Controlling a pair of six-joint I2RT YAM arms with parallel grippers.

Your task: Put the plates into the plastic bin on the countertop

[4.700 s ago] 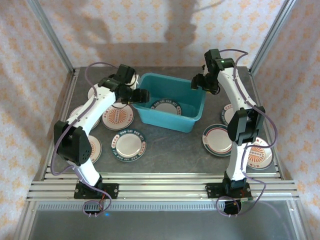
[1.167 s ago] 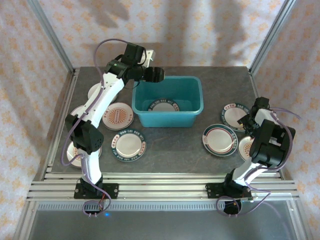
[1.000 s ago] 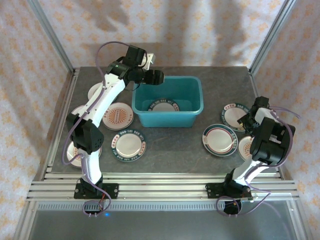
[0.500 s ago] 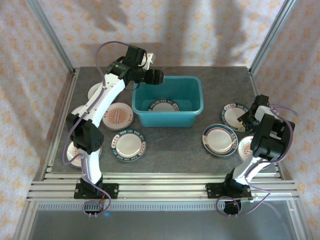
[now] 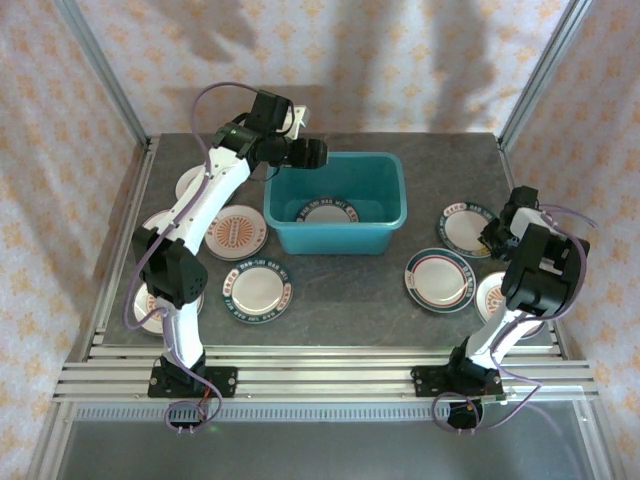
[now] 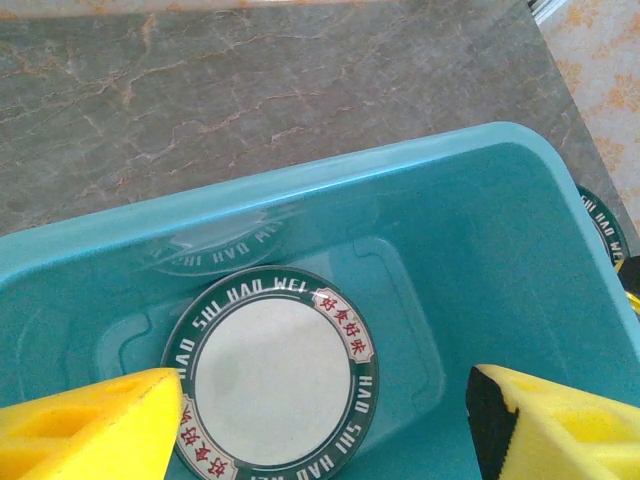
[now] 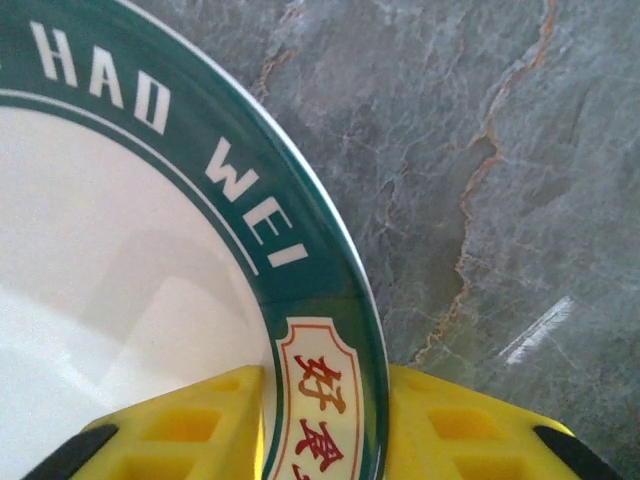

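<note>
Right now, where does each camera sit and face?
Top: above and behind the bases, looking down on countertop and bin; left arm and right arm show.
Left wrist: over the bin, looking down at inside plate; left fingers at bottom.
Right wrist: close above the right plate; right fingers straddle its rim.
Shared: top and left wrist see the inside plate.

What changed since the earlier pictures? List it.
The right gripper left the plastic bin, swung back right and down, and began closing on the rim of a green-rimmed plate. The left gripper moved from the bin's left wall to above its far-left corner, open. The bin was turned square. The other plates stayed.
</note>
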